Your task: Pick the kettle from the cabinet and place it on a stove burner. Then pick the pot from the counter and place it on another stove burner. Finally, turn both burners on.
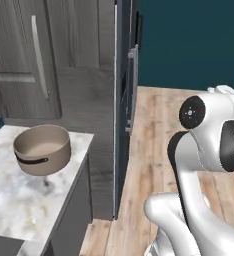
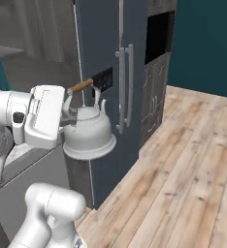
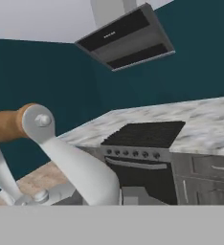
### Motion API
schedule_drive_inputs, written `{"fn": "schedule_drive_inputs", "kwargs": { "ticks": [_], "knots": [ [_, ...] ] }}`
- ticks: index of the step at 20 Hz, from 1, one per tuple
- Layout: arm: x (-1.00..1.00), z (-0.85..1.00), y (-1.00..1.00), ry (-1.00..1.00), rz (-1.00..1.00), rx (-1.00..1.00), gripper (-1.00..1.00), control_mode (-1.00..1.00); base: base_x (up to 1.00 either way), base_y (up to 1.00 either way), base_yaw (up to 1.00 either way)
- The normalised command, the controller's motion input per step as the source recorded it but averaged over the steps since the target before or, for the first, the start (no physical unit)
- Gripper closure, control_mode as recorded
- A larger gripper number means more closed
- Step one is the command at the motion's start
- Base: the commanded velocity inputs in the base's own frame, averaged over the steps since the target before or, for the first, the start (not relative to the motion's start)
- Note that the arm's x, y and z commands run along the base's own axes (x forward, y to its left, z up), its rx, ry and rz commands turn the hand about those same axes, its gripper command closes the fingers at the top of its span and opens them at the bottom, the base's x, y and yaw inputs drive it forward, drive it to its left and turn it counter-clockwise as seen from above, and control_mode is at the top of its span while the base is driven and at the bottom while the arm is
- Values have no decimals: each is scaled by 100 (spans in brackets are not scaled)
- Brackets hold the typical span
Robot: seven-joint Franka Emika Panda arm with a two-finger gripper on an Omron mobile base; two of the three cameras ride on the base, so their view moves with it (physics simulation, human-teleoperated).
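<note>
The silvery-white kettle (image 2: 89, 133) hangs in the air in front of a tall dark appliance, its brown wooden grip (image 2: 80, 86) tilted up. My gripper (image 2: 65, 115) is at the broad, flat metal arm of the kettle's handle, left of the body. In the hand view, the kettle (image 3: 75, 162) and its wooden piece (image 3: 8, 124) sit close at the lower left. Beyond them stands the grey stove, with black burners (image 3: 145, 133) and a row of dark knobs (image 3: 135, 153). The tan pot (image 1: 42, 149) stands upright on the marble counter (image 1: 19, 200). Behind it is the dark grey cabinet (image 1: 14, 60).
A tall dark blue-grey refrigerator (image 2: 105, 53) with long silver bar handles stands just behind the kettle. A range hood (image 3: 126, 38) hangs over the stove on the teal wall. Marble counter (image 3: 205, 119) flanks the stove. Wooden floor (image 2: 193, 169) stretches to the right.
</note>
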Motion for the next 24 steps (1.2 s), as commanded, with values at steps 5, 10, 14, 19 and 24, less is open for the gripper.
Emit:
{"fn": "schedule_drive_inputs", "kwargs": {
  "ticks": [5, 10, 14, 19, 24],
  "knots": [
    [0, 0, 0, 0, 0, 0, 100, 100, -4, 18, -43],
    [0, 0, 0, 0, 0, 0, 100, 100, -1, 6, -42],
    [0, 0, 0, 0, 0, 0, 100, 100, 0, 3, -41],
    [0, 0, 0, 0, 0, 0, 100, 100, 0, 5, -39],
    [0, 0, 0, 0, 0, 0, 100, 100, 6, 1, -39]
  ]
}}
